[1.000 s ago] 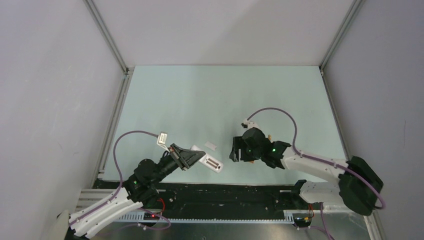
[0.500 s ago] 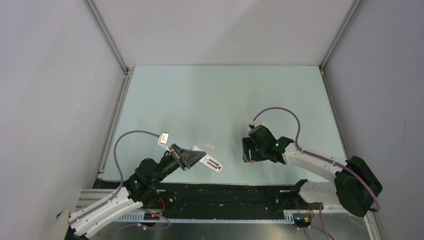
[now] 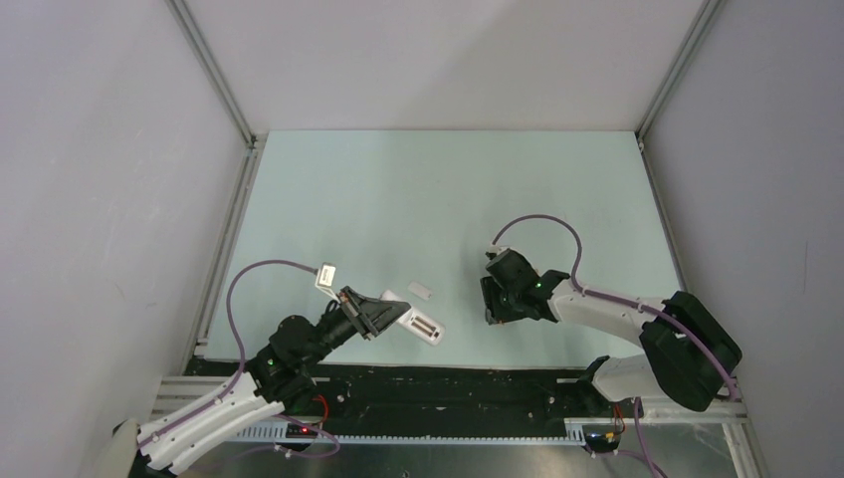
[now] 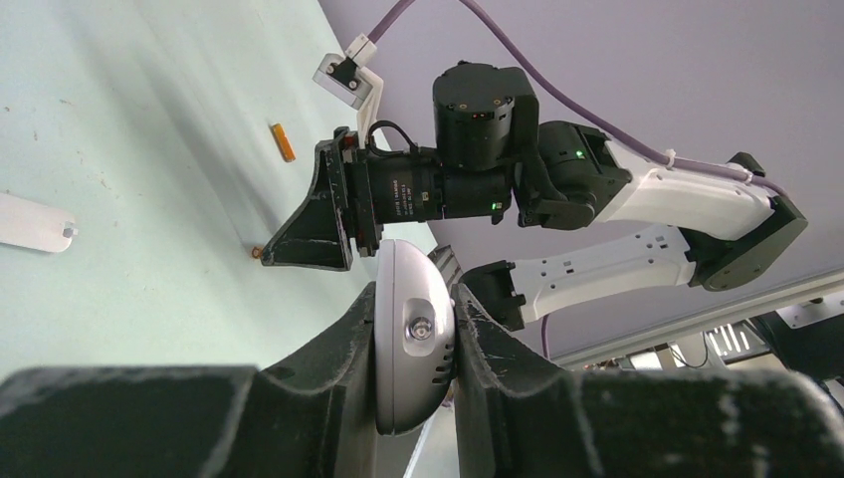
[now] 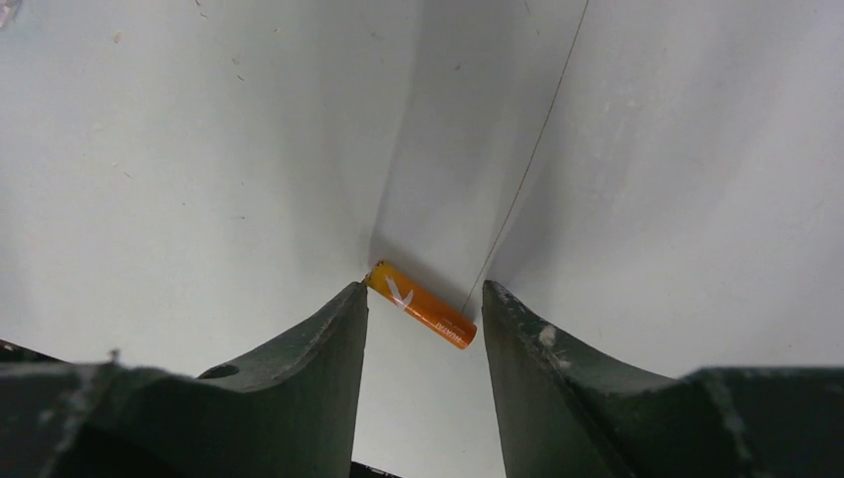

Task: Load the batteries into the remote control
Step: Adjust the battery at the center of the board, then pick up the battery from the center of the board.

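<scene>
My left gripper point(image 3: 383, 316) is shut on the white remote control point(image 3: 420, 325) and holds it by one end, with the battery recess facing up. In the left wrist view the remote point(image 4: 413, 339) sits edge-on between the pads. My right gripper point(image 3: 492, 313) points down at the table and is open. In the right wrist view an orange battery point(image 5: 420, 304) lies on the table between its fingertips point(image 5: 425, 299), its left end touching the left finger. A second orange battery point(image 4: 284, 141) lies on the table beyond the right gripper.
A small white battery cover point(image 3: 420, 290) lies on the pale green table point(image 3: 398, 199) between the two grippers; it also shows in the left wrist view point(image 4: 30, 221). Grey walls and metal rails enclose the table on the left, back and right.
My right gripper has swung a little to the right and back, and now points down at a tilt over a battery. The left gripper and the remote have not moved.
</scene>
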You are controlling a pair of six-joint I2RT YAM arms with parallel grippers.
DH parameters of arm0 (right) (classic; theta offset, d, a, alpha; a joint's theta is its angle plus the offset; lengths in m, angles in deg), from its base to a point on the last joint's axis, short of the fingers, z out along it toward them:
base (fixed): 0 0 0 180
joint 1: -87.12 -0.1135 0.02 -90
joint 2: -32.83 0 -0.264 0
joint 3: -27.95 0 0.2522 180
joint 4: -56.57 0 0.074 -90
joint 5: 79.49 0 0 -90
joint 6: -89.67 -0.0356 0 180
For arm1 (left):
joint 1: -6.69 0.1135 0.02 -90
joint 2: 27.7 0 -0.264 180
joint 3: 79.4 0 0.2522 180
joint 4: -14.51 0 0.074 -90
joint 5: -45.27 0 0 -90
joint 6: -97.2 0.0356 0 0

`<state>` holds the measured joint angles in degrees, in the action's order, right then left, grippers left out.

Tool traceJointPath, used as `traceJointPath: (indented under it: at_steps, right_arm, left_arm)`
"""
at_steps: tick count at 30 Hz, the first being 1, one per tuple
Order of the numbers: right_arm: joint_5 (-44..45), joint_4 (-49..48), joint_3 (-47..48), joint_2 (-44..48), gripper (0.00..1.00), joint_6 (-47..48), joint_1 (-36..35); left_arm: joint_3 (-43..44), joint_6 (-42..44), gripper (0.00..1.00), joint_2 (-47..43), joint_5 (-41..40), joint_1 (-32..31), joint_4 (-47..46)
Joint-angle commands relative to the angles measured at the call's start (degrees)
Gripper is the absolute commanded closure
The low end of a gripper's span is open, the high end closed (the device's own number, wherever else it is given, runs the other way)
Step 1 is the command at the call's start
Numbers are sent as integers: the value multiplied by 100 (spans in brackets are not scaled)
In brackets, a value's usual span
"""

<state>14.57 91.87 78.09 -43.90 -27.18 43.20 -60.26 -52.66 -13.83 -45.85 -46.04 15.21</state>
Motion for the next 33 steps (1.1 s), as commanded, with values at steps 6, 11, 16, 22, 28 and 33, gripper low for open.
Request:
traceJointPath:
  at_steps: [6,11,16,22,28,33]
  right_arm:
    - [33,212,25,-138,56,-160,-368]
    - [215,443,21,-167,57,-439,-699]
    - [370,638,26,-220,57,-633,-843]
    - [424,709,26,-240,65,-782,-855]
    - [470,954,27,-148,62,-892,-964]
    - [527,1104,27,-113,63,-939,-1020]
  left_arm:
    - [222,141,100,-44,41,30,-194]
    - [237,148,100,-28,58,36,-195]
    - [249,158,100,-25,68,41,-184]
    - [268,159,100,-25,64,35,-188]
    - [271,152,100,-46,69,33,-179]
    - [286,135,100,-38,57,34,-177]
